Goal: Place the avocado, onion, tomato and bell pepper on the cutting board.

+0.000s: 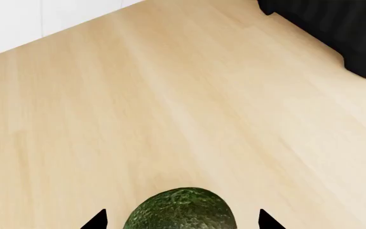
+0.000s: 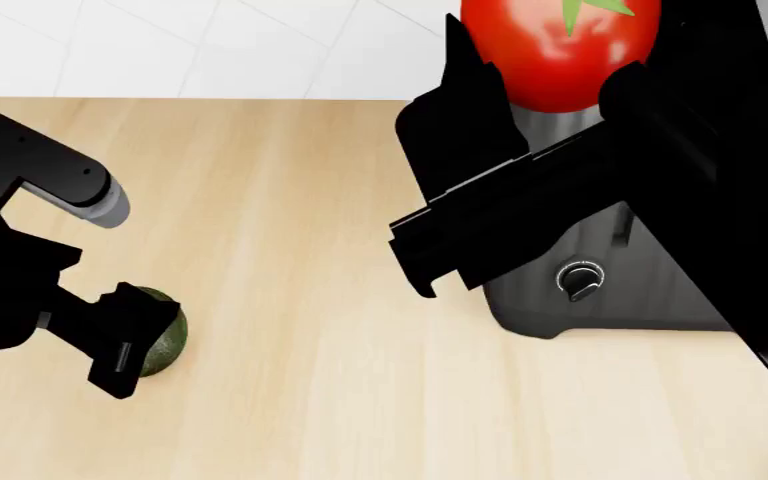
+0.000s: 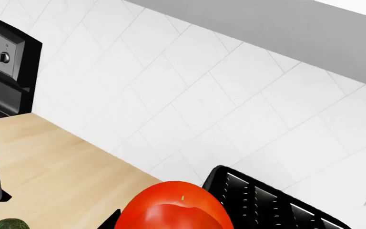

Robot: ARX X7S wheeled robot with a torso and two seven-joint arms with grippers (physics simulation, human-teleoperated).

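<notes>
- In the head view we see our left gripper [image 2: 131,345] down at the lower left of the frame, its fingers on either side of the avocado [image 2: 161,340]; the left wrist view shows the avocado [image 1: 181,210] at the bottom centre between 2 dark fingertips [image 1: 96,220], which look to flank it closely. We judge it gripped or about to be, but cannot tell whether contact is made.
- Our right gripper [image 2: 564,90] sits in the upper right of the head view with the tomato [image 2: 560,45] at its tip, raised above the wooden counter [image 2: 344,300]; the right wrist view has the tomato [image 3: 173,207] at the bottom centre. We judge it held, since nothing else supports it.
- A dark appliance [image 2: 584,285] with a round knob stands under the right arm.
- We see no cutting board or onion in any view, and only a bit of the bell pepper at the bottom right corner of the head view, so we judge 0 of the 4 items placed: 2 are in hand or nearly so, and 2 remain to be picked up.
</notes>
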